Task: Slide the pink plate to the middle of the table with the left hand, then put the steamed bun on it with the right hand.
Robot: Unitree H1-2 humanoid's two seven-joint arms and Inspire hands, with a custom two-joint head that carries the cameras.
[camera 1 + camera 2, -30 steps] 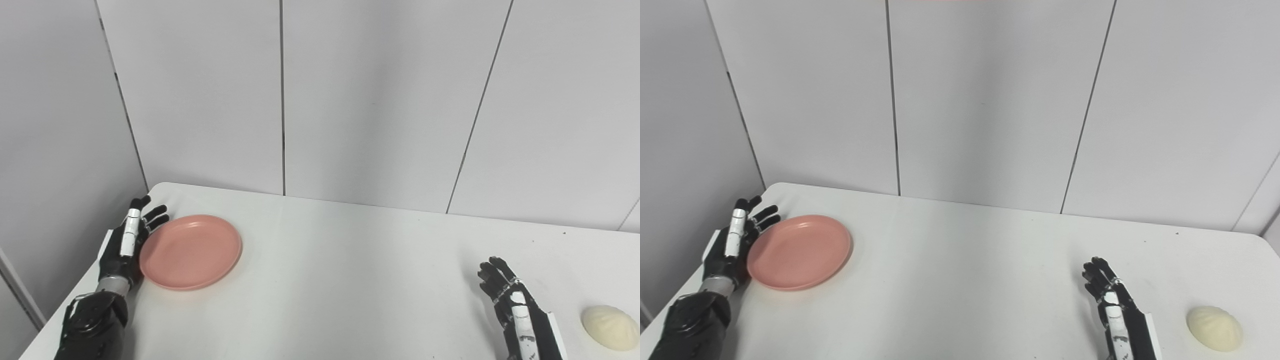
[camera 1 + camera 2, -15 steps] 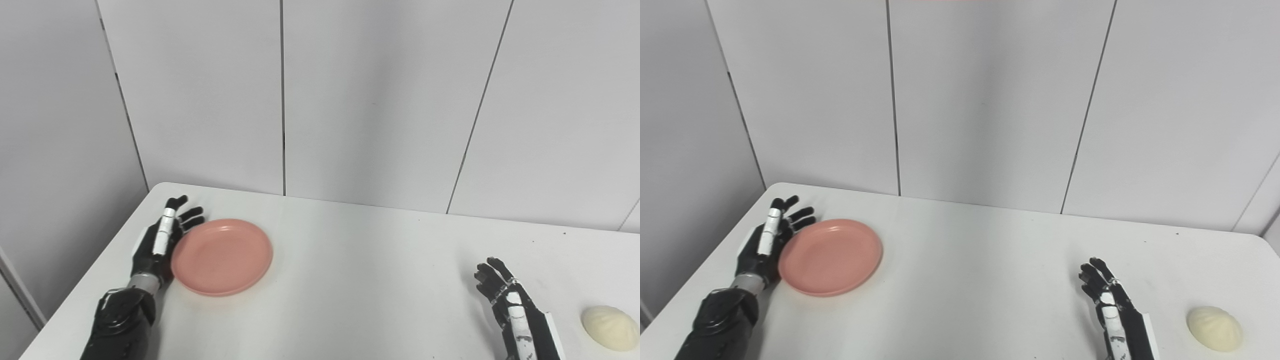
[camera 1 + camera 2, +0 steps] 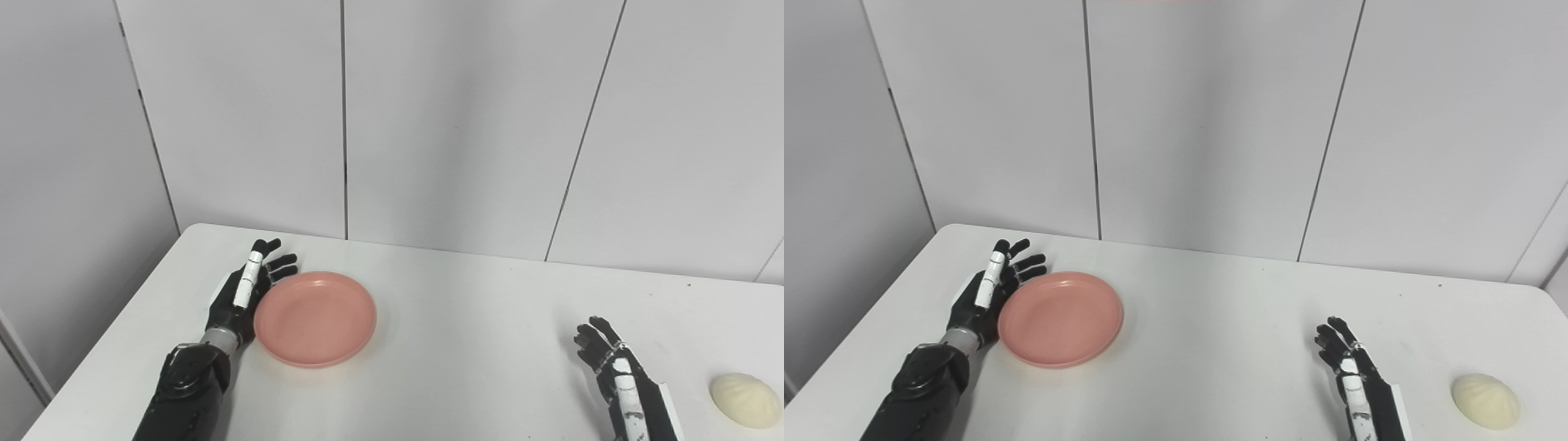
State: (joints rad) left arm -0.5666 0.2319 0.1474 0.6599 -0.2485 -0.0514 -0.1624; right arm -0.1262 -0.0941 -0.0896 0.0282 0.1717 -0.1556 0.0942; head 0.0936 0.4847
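Two hands on white table (image 3: 465, 318). Right hand (image 3: 618, 376) lower right, fingers spread, holding nothing; steamed bun (image 3: 745, 400) near it at far right edge. Left hand (image 3: 245, 294), fingers apart, pressed vs left rim of pink plate (image 3: 315, 318), left of frame centre.

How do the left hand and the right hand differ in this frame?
The left hand rests against the pink plate's rim; the right hand touches nothing, apart from the steamed bun. The left sits farther up the table, the right nearer the front edge. Both are open.
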